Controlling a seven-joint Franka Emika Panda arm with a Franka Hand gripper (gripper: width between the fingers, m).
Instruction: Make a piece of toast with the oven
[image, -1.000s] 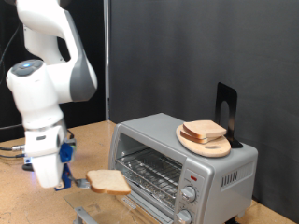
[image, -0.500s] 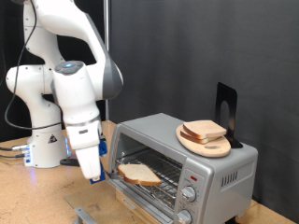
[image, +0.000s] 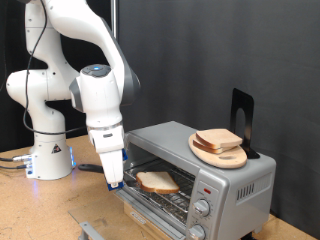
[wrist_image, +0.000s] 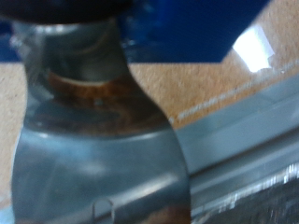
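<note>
The silver toaster oven (image: 228, 178) stands at the exterior view's right with its glass door folded down. A slice of pale bread (image: 158, 181) lies at the oven's mouth over the wire rack. My gripper (image: 113, 178) hangs just to the exterior view's left of the open oven, pointing down. It is shut on the handle of a metal spatula (wrist_image: 98, 149), whose blade reaches towards the slice. The wrist view is blurred and filled by the spatula; the bread does not show in it.
A round wooden board (image: 232, 157) with more bread slices (image: 217, 139) lies on the oven's top, beside a black stand (image: 242, 115). Two knobs (image: 202, 208) and a red light (image: 205, 187) sit on the oven's front. The arm's base (image: 48, 150) stands on the wooden table at the exterior view's left.
The arm has swung from the exterior view's left to the oven. The slice travelled with it from above the table into the oven's mouth.
</note>
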